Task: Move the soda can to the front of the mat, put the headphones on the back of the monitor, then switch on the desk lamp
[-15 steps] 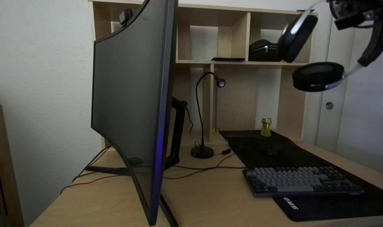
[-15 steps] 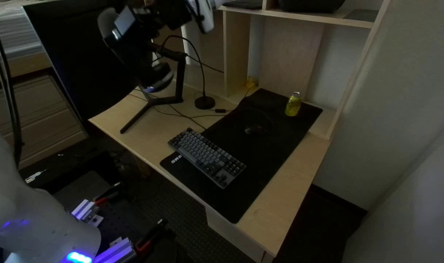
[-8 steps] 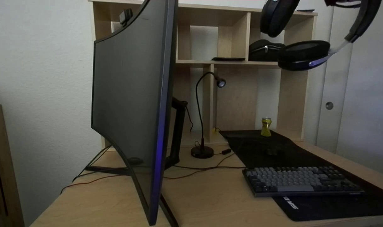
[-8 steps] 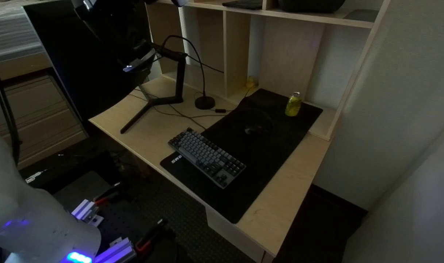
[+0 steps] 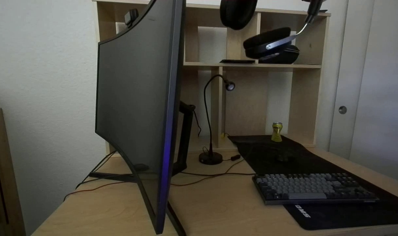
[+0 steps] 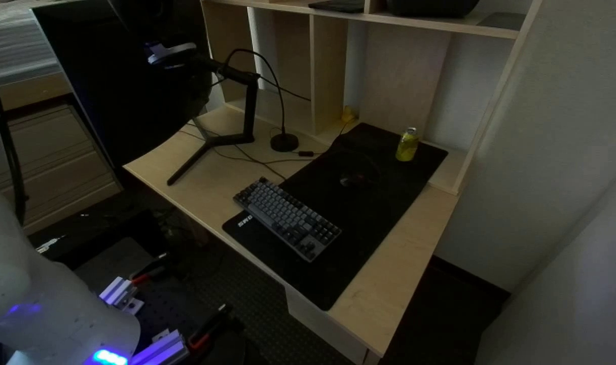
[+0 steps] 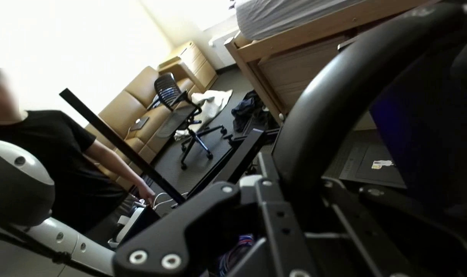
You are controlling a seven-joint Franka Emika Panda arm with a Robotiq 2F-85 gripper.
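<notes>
My gripper (image 7: 296, 179) is shut on the black headband of the headphones (image 7: 325, 100) in the wrist view. In an exterior view the headphones (image 5: 267, 43) hang high at the top edge, their cups right of the monitor (image 5: 136, 82); the gripper is out of frame there. In an exterior view a silver-edged cup (image 6: 172, 55) shows against the monitor's dark back (image 6: 84, 66). The yellow soda can (image 5: 276, 132) stands upright at the far end of the black mat (image 6: 368, 223). The black gooseneck desk lamp (image 5: 210, 158) stands behind the monitor, with no glow visible.
A keyboard (image 6: 290, 218) and a dark mouse (image 6: 352, 180) lie on the mat. A wooden shelf unit (image 5: 244, 66) holding a black case stands at the back. Cables cross the desk (image 5: 215, 203). A person (image 7: 56, 154) stands near the arm in the wrist view.
The headphones, held by my gripper, have moved up and leftward in both exterior views, nearer the monitor. The soda can, mat, lamp and monitor have not moved.
</notes>
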